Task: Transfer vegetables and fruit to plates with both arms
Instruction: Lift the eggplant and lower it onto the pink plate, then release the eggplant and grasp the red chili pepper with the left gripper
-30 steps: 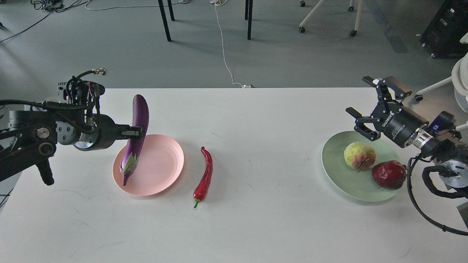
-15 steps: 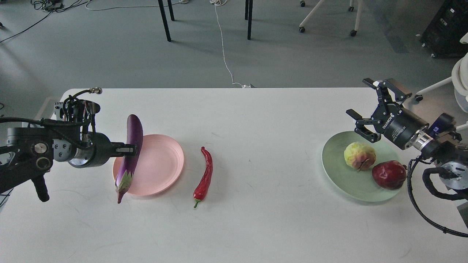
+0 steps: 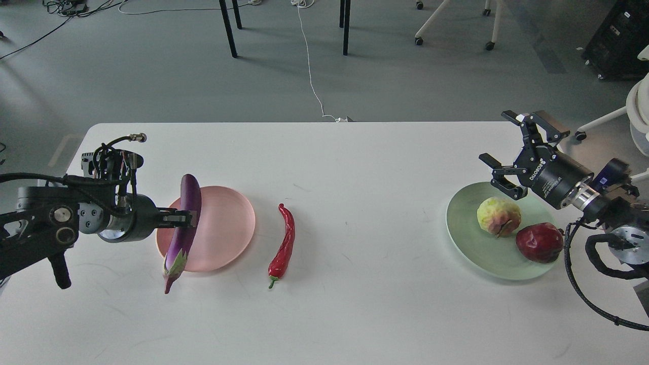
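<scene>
My left gripper [image 3: 186,219] is shut on the purple eggplant [image 3: 183,229] at its middle. The eggplant hangs nearly level, calyx end to the front, over the left rim of the pink plate [image 3: 223,233]; its tip is past the plate's front-left edge. The red chili [image 3: 284,245] lies on the table right of the pink plate. My right gripper [image 3: 509,152] is open and empty, above the back-left of the mint green plate [image 3: 471,243]. The yellow-green fruit [image 3: 498,216] and the dark red fruit [image 3: 539,242] rest on that plate.
The white table [image 3: 355,314] runs to a far edge just behind both arms. Beyond it are the grey floor, black table legs [image 3: 228,28], a white cable [image 3: 310,66] and chair bases. A black cable loop [image 3: 588,289] hangs from my right arm over the table's right side.
My left gripper has lowered and drawn nearer with the eggplant, whose tip moved from over the pink plate to its front-left edge. The right gripper stayed nearly still.
</scene>
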You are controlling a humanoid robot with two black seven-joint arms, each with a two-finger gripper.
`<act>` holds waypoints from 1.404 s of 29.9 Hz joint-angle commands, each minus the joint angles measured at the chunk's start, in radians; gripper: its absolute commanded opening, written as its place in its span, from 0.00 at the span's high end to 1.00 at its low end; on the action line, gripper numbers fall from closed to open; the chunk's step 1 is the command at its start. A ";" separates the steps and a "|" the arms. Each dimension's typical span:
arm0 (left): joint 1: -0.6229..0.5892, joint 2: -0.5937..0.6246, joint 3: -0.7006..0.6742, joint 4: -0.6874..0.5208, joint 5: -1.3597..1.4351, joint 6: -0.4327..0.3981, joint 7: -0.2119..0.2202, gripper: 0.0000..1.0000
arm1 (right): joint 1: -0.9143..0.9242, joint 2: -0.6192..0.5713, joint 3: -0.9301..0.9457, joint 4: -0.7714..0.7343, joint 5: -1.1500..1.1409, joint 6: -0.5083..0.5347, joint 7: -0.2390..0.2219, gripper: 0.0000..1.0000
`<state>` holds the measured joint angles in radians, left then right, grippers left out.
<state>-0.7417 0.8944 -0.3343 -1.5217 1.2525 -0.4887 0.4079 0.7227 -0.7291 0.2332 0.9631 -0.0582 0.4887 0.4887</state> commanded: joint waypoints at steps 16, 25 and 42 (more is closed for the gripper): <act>-0.073 -0.187 -0.177 -0.144 -0.010 0.000 0.074 0.09 | 0.001 -0.004 0.000 0.000 0.000 0.000 0.000 0.02; 0.025 -0.388 -0.138 -0.167 0.102 0.000 0.081 0.09 | 0.000 -0.027 0.000 0.000 0.000 0.000 0.000 0.02; 0.108 -0.410 -0.097 -0.115 0.205 0.000 0.081 0.09 | -0.002 -0.027 0.000 -0.001 0.000 0.000 0.000 0.02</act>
<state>-0.6343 0.4850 -0.4305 -1.6537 1.4465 -0.4886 0.4888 0.7209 -0.7564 0.2336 0.9618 -0.0583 0.4887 0.4887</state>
